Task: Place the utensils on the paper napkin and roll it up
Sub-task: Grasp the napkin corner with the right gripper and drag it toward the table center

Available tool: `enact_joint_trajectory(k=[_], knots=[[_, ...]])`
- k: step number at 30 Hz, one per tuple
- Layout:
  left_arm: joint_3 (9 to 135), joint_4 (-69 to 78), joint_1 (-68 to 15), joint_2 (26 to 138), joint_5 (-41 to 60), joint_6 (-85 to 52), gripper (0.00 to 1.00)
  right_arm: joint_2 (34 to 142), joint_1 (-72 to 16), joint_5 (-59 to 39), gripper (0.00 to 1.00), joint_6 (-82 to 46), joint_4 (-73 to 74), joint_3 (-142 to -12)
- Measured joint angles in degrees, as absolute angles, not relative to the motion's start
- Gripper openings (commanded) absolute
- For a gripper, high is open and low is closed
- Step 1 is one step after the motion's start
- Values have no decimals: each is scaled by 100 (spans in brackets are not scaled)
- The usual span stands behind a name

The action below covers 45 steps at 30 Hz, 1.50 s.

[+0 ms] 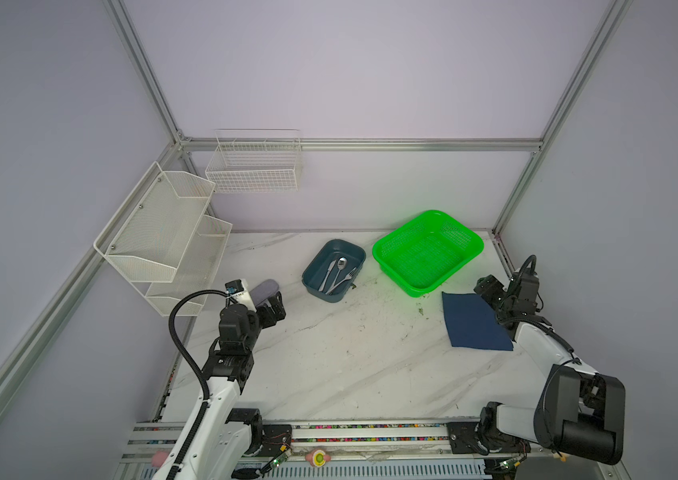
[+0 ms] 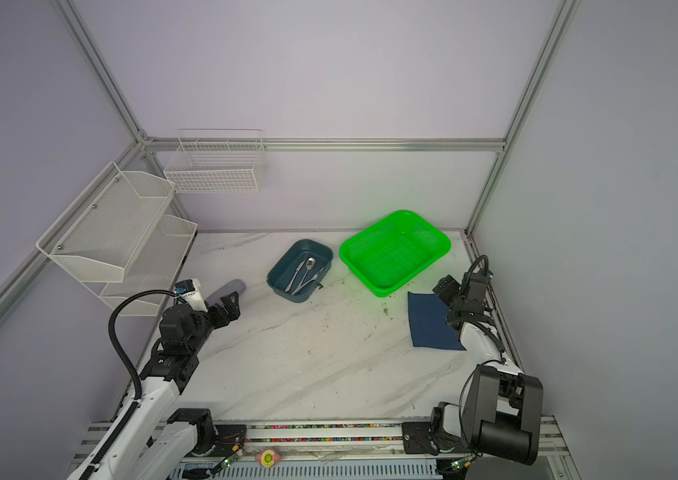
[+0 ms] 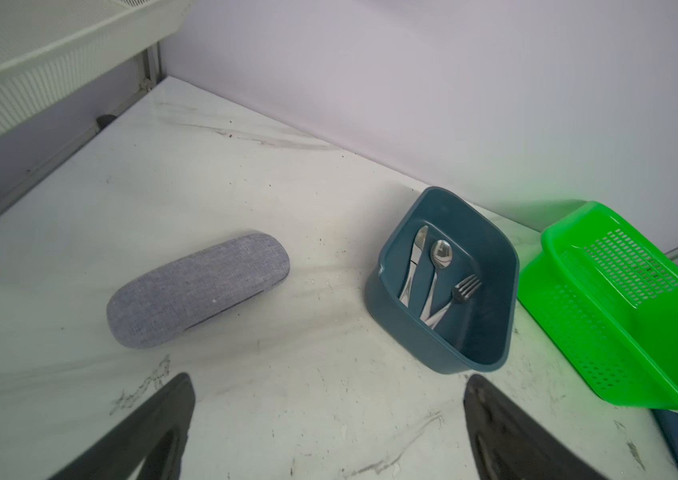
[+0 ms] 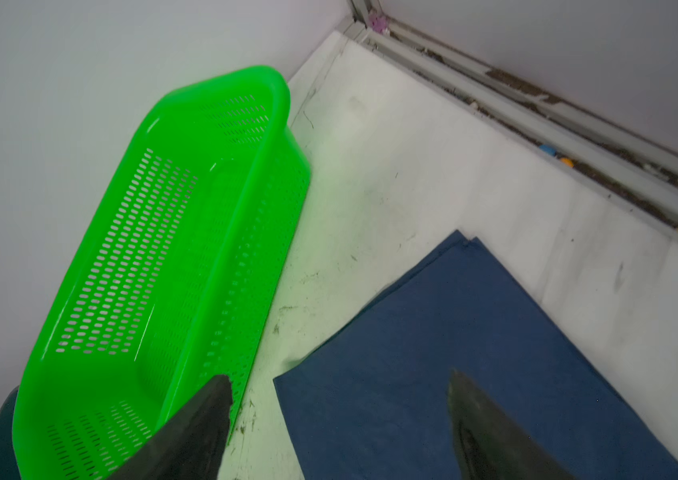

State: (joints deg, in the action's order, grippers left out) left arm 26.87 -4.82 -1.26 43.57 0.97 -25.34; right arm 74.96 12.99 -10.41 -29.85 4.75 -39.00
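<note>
The utensils lie together inside a dark teal tray (image 1: 313, 266) near the middle back of the table: a knife (image 3: 414, 262), a spoon (image 3: 440, 253) and a fork (image 3: 465, 287). The navy paper napkin (image 1: 470, 322) lies flat at the right, just in front of the green basket (image 1: 426, 253). My right gripper (image 1: 484, 289) hovers over the napkin's far right part, open and holding nothing; its wrist view shows the napkin (image 4: 453, 332) beneath the right gripper (image 4: 338, 377). My left gripper (image 1: 279, 305) stands open at the left; in its wrist view bare table lies under the left gripper (image 3: 329, 380).
A grey oblong case (image 3: 198, 291) lies just beyond the left gripper. White mesh shelves (image 1: 163, 237) hang on the left wall and a wire basket (image 1: 254, 164) on the back wall. The green basket (image 4: 163, 249) nearly touches the tray and the napkin.
</note>
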Motion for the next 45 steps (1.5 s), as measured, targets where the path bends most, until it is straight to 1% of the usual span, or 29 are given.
enact_joint_trajectory(k=[5,9,13,21,28,36,41,45], knots=[[2689,-963,-126,4093,355,-2773,100,7944,1304,-1542,73,-3050,255,-3900],[2689,-1219,-123,4075,521,-2853,100,8329,1304,-1752,68,-2947,132,-3909],[2727,-1400,-123,4158,810,-2902,100,8654,1304,-1839,66,-2781,1,-3988],[2788,-1566,-123,4198,1278,-2952,100,8882,1304,-1920,62,-2600,-141,-3992],[2906,-1756,-123,4167,1546,-2956,100,8825,1278,-2016,60,-2453,-62,-3876],[2952,-1793,-123,4167,2056,-3048,100,8270,613,-2038,60,-2641,-45,-3347],[2952,-1852,-123,4193,2359,-3094,100,7867,16,-2023,60,-3041,10,-2978],[2952,-1855,-123,4213,2576,-3098,100,7826,-543,-2018,60,-3284,130,-2906]])
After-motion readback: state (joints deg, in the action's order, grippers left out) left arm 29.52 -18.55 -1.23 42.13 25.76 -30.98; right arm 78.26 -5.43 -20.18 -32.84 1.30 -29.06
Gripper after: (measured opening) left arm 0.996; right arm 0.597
